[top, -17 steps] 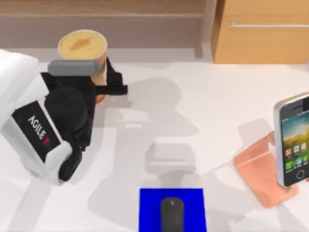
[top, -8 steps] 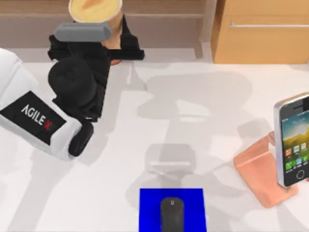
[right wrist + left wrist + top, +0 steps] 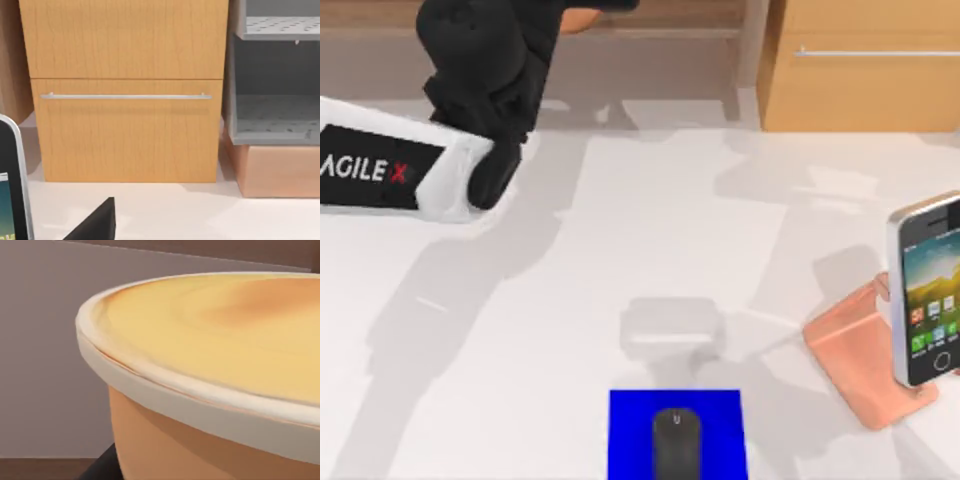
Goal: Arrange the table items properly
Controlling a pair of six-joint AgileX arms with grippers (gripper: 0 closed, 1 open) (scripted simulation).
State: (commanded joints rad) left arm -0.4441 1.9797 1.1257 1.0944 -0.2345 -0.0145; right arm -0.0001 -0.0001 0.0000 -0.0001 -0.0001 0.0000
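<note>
The orange cup (image 3: 582,17) hangs high at the top view's back left edge, and my left gripper (image 3: 590,7) is shut on it. Its yellowish top and pale rim (image 3: 210,365) loom close in the left wrist view, with a dark finger (image 3: 102,467) beside its wall. The dark-grey mouse (image 3: 676,445) lies on the blue mat (image 3: 630,430) at the front centre. The smartphone (image 3: 928,290) leans on the rose-gold stand (image 3: 855,360) at the right; its edge (image 3: 11,185) appears in the right wrist view. A dark part of my right gripper (image 3: 95,225) sits beside it.
A wooden cabinet with a metal drawer handle (image 3: 865,65) stands at the back right, seen front-on (image 3: 125,95) beside a grey open shelf (image 3: 275,90). A wooden ledge (image 3: 650,30) runs along the back of the white table (image 3: 570,330).
My left arm has lifted and carried the cup farther toward the back, so the cup now sits mostly past the top view's upper edge. The mouse, phone and stand have not moved.
</note>
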